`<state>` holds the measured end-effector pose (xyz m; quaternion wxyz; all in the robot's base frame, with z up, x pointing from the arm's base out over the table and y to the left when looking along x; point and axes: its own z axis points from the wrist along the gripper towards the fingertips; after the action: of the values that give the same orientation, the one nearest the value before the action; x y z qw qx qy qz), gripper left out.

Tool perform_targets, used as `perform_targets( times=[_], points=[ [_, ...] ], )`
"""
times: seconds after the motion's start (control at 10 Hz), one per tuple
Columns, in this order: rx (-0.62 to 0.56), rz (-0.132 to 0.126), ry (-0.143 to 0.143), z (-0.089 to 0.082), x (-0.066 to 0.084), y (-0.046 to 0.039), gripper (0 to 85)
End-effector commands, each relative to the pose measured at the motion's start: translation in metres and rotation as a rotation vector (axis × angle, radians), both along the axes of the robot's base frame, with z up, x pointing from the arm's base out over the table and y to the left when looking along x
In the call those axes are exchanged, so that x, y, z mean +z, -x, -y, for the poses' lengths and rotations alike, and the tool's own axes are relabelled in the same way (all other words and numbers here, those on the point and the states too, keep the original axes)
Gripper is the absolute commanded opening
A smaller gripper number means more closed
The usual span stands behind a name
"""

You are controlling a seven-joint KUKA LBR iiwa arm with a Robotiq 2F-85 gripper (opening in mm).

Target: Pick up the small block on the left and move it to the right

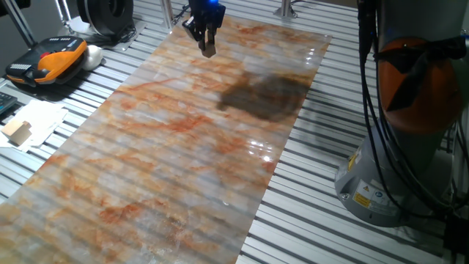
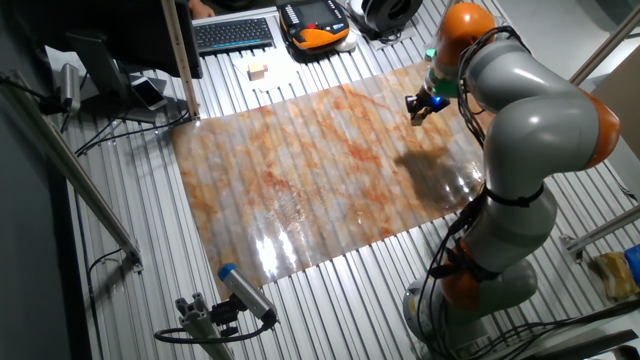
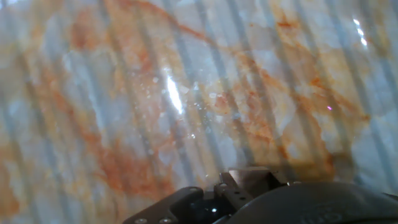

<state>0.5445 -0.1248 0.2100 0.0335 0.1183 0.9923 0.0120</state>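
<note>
My gripper (image 1: 209, 50) hangs over the far end of the marbled orange-and-grey sheet (image 1: 168, 147), its two fingers closed on the small block. In the other fixed view the gripper (image 2: 418, 108) sits above the sheet's right edge, below the arm's orange wrist. The small block shows between the fingertips in both fixed views. The hand view shows the sheet (image 3: 186, 93) below, and dark parts of the hand and the held block along the bottom edge.
A larger pale wooden block (image 1: 18, 132) lies on white paper (image 1: 40, 121) left of the sheet. An orange-and-black pendant (image 1: 47, 62) rests behind it. The arm's base (image 1: 388, 176) stands at the right. A keyboard (image 2: 232, 33) lies beyond the sheet.
</note>
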Motion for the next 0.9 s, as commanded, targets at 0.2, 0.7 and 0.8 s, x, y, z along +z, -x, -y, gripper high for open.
perform_targets(
  times=[0.2,0.7,0.8],
  points=[
    [0.034,0.022,-0.027,0.0001,0.0000,-0.0001,0.0],
    [0.234,0.024,-0.016,0.0001,0.0000,-0.0001,0.0],
    [0.233,0.021,-0.020,0.0001,0.0000,-0.0001,0.0]
  ],
)
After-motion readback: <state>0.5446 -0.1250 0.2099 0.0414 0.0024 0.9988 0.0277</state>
